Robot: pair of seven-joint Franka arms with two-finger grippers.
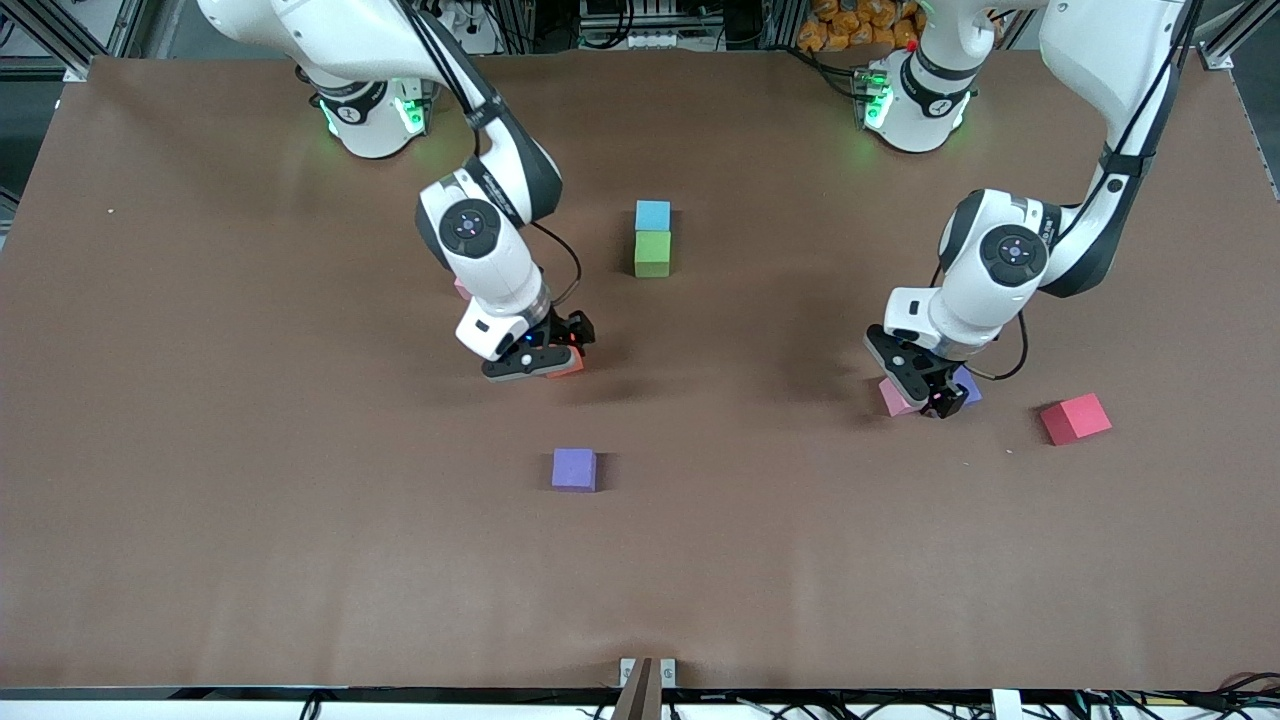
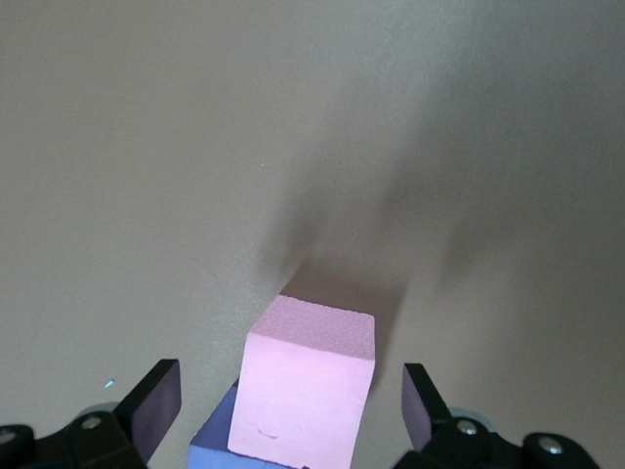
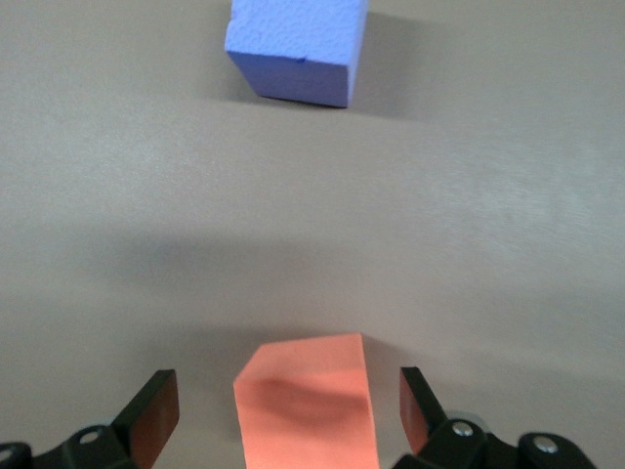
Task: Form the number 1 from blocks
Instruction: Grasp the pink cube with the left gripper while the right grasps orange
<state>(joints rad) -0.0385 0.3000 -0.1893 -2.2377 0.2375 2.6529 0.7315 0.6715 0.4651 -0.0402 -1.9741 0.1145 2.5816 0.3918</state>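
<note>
My right gripper [image 1: 553, 356] is low over the table and open, its fingers [image 3: 156, 415] on either side of an orange block [image 3: 308, 410] without touching it; that orange block [image 1: 570, 366] mostly hides under the hand. My left gripper [image 1: 927, 394] is open too, straddling a pink block [image 2: 308, 376], [image 1: 893, 398] with gaps on both sides. A purple block [image 1: 968, 385], [image 2: 217, 447] lies right beside the pink one. A blue block [image 1: 653, 214] and a green block [image 1: 652, 254] touch in a short column at mid-table.
Another purple block [image 1: 574, 469], [image 3: 296, 47] lies nearer the front camera than the right gripper. A red block [image 1: 1075, 418] sits toward the left arm's end. A sliver of pink [image 1: 461, 289] shows by the right arm's wrist.
</note>
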